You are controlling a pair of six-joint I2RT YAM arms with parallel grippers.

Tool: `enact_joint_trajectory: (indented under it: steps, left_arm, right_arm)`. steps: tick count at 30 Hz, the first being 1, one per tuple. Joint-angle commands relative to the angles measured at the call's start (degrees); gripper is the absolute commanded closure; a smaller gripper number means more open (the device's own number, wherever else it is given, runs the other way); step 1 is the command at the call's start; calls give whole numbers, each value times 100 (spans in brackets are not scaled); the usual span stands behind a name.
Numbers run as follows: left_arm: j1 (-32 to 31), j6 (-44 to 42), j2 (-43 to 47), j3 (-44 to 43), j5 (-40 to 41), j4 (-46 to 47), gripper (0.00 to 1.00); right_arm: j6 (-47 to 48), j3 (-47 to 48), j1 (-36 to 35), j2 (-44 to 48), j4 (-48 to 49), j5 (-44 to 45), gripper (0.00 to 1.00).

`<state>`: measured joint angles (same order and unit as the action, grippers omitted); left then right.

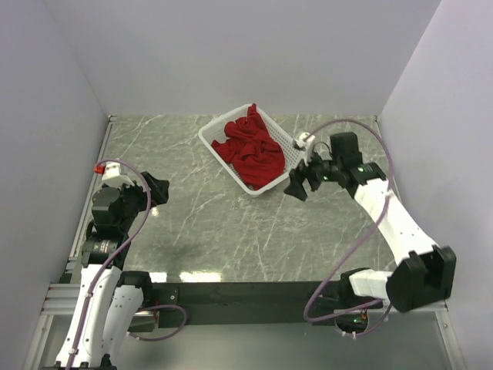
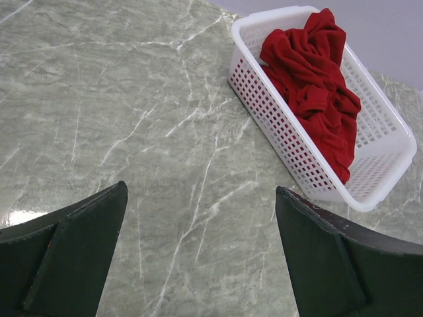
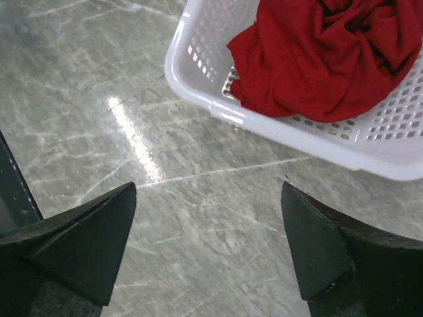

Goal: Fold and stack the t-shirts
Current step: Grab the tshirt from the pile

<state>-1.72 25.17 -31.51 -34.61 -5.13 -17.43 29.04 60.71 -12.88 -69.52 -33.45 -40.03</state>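
A heap of crumpled red t-shirts (image 1: 250, 150) lies in a white slotted basket (image 1: 212, 148) at the back middle of the table. The heap also shows in the left wrist view (image 2: 317, 99) and in the right wrist view (image 3: 324, 56). My right gripper (image 1: 299, 185) is open and empty, over the table just right of the basket's near corner. My left gripper (image 1: 158, 189) is open and empty at the left side, well away from the basket. In both wrist views the jaws stand wide apart over bare marble.
The grey marbled tabletop (image 1: 231, 231) has white walls on three sides. The basket rim shows in the left wrist view (image 2: 291, 142) and right wrist view (image 3: 218, 105). A black rail (image 1: 246, 297) runs along the near edge between the arm bases.
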Motion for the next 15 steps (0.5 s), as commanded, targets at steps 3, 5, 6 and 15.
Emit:
enact_joint_trajectory:
  steps: [3, 5, 6, 15]
  left_arm:
    - [-30, 32, -49, -11, -76, 231, 1]
    - [-39, 41, -40, -2, -50, 223, 1]
    - [-39, 32, -31, 7, -67, 223, 0]
    - [-145, 50, -101, 7, 20, 214, 1]
  right_arm:
    - [-1467, 968, -504, -1026, 593, 871, 9]
    - [-1942, 1320, -688, -1309, 866, 1180, 11]
    - [-2041, 1443, -750, -1589, 954, 1373, 13]
    - [-3043, 3550, -1102, -3732, 1017, 2377, 16]
